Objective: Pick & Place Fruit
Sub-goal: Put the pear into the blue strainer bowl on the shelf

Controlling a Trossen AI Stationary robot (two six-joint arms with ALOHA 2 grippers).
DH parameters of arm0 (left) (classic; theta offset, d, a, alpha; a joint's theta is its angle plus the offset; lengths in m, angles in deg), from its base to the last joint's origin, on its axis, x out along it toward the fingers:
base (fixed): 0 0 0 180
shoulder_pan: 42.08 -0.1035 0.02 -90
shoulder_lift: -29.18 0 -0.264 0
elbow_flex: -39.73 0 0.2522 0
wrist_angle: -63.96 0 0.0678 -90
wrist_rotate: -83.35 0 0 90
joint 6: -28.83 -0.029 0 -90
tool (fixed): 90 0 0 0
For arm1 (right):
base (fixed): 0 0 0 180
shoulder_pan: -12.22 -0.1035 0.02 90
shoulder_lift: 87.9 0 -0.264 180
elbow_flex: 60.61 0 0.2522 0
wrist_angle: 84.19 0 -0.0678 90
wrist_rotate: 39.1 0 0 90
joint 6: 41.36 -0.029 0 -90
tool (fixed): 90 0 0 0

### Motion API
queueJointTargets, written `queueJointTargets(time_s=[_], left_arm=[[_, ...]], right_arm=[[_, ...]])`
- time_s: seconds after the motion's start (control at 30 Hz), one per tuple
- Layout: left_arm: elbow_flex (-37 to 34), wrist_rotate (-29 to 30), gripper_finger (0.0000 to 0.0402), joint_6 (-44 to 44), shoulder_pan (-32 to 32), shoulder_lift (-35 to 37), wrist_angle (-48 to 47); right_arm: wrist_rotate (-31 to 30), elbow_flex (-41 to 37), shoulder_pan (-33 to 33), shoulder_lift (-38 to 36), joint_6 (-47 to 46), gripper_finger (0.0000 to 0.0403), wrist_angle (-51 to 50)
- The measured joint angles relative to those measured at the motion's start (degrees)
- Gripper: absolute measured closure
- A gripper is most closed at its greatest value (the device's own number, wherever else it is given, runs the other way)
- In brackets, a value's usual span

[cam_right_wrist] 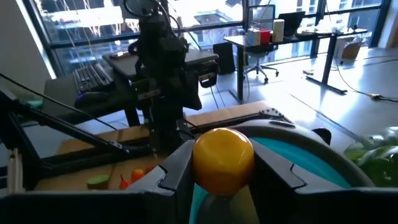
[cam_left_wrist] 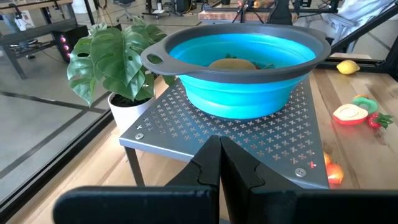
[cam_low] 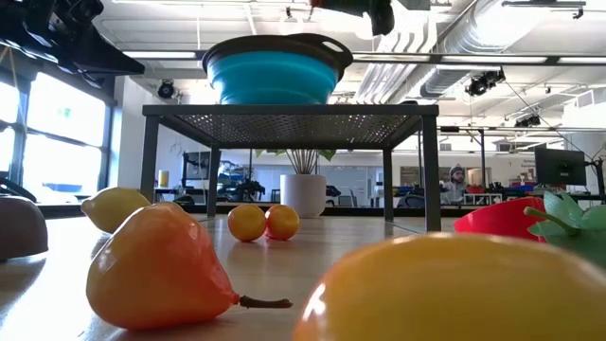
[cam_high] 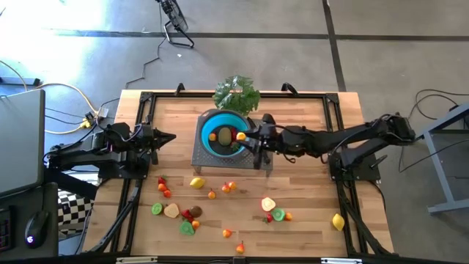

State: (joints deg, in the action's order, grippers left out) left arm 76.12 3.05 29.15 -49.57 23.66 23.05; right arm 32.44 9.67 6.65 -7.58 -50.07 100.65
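Wooden table (cam_high: 308,220) fills most of the high view, and I work down from there. At its upper centre stands a perforated metal stand (cam_high: 205,158), and on that sits the blue bowl (cam_high: 207,125), with a brownish fruit and some green already inside (the left wrist view shows them best).

My right arm reaches in from the right of the frame, and the right gripper (cam_high: 242,136) hangs over the bowl's right half. Its fingers are part-way apart, clamped on a round orange fruit (cam_right_wrist: 223,158); in the right wrist view the ball sits squarely between the two pads with the blue rim just beyond it. So the relation that matters is a simple one: the bowl lies directly below the held fruit, and as I judge it the coming move is a release straight down rather than any sideways travel. A ball has no long axis to line up, which helps.

The left gripper (cam_high: 170,137) waits at centre-left, fingers pressed together, pointing at the stand but apart from it.

The remaining fruit (cam_high: 196,182) (lemons, slices, small red and orange pieces) is scattered across the lower half of the frame, below the stand, roughly between both arms.
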Motion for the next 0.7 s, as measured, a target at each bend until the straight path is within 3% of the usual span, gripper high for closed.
queueJointTargets(time_s=[0.53, 0.7], left_arm=[[0.0, 0.0, 0.0402, 0.0, 0.0, -0.01, 0.01], [0.0, 0.0, 0.0402, 0.0, -0.02, -0.02, 0.02]], right_arm=[[0.49, 2.8, 3.27, 3.69, -0.02, 0.0289, -8.61], [0.58, 2.8, 4.28, 3.67, -0.02, 0.0263, -9.84]])
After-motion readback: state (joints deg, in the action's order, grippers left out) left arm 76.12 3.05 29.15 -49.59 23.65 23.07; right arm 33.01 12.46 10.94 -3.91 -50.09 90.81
